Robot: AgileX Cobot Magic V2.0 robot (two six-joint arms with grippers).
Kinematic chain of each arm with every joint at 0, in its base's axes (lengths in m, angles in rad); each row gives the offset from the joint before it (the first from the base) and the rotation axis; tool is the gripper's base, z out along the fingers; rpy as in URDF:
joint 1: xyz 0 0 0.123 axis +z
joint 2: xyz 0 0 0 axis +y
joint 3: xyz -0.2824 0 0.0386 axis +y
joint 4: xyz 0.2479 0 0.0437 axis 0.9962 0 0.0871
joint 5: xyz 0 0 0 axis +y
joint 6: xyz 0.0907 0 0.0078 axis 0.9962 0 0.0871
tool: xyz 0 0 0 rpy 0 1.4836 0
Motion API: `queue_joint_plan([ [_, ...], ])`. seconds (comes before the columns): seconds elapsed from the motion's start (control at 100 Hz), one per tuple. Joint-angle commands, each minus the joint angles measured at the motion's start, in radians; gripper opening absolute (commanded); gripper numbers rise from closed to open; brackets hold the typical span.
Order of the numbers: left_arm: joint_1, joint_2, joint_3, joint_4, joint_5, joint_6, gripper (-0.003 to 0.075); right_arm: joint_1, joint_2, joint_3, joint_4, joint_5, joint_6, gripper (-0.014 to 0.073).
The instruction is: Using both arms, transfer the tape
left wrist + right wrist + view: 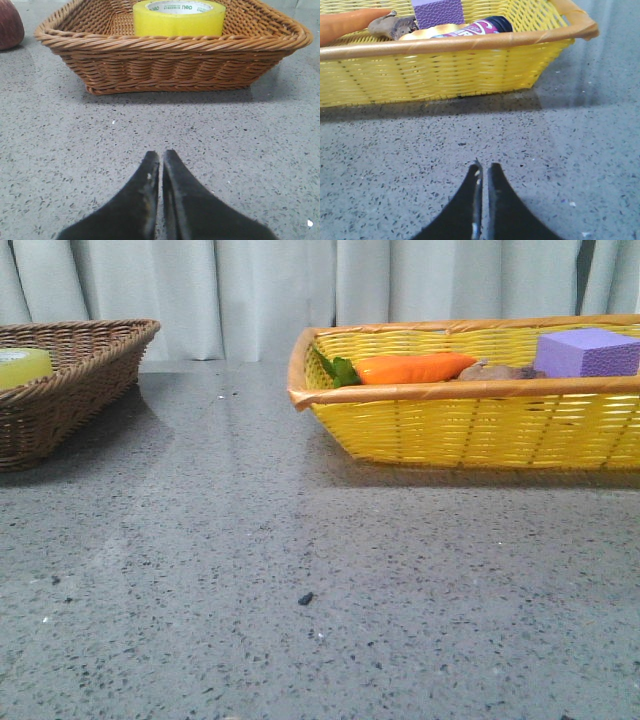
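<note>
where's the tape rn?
The tape sits inside the brown wicker basket at the table's left in the front view, straight ahead of the shut left hand.

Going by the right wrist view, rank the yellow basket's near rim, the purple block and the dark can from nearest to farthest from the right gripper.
From the right gripper:
1. Yellow basket, its near rim facing the fingers.
2. Dark can, lying just behind that rim.
3. Purple block, deeper inside the basket.
</note>
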Motion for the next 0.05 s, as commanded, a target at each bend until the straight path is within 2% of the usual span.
queue_joint_plan([
  [0.0,0.004,-0.029,0.011,-0.003,-0.053,-0.014,-0.0020,-0.006,-0.019,0.020,0.000,-0.019,-0.013,-0.0074],
  [0.04,0.004,-0.029,0.011,-0.003,-0.053,-0.014,-0.0020,-0.006,-0.019,0.020,0.000,-0.019,-0.013,-0.0074],
])
